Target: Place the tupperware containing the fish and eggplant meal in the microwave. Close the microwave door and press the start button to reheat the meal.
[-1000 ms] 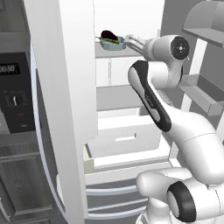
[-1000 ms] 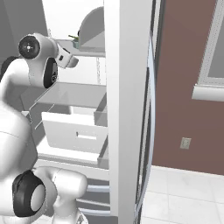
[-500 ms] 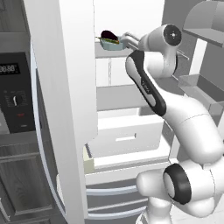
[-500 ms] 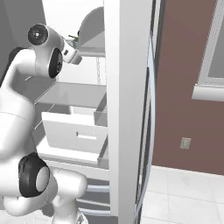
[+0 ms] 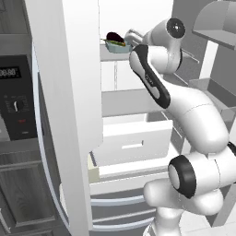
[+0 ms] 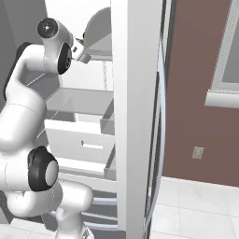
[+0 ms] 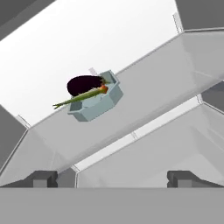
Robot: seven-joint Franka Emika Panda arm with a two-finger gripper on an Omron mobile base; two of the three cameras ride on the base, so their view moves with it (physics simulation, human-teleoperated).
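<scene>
The pale blue-grey tupperware [image 5: 116, 46] [image 7: 94, 104] sits on the upper shelf of the open white fridge. It holds the dark eggplant [image 7: 83, 84] and a thin yellowish-green piece [image 7: 78, 99]. My gripper [image 5: 131, 35] [image 7: 113, 177] is open just right of the tupperware at shelf height, short of it, with nothing between its fingers. In the right base view the hand [image 6: 82, 48] is level with the upper shelf. The microwave's control panel [image 5: 14, 99], with display and round dial, shows at the far left. The microwave door is out of view.
The white fridge door [image 5: 64, 92] stands open between the microwave and the shelves. A lower shelf [image 5: 131, 101] and a pulled-out white drawer [image 5: 133, 140] lie under the arm. Door bins [image 5: 214, 20] stand at the right. A brown wall [image 6: 196, 93] lies beyond the fridge.
The arm's upper joints have swung up and to the left, bringing the open hand a little nearer the tupperware. The tupperware has not moved.
</scene>
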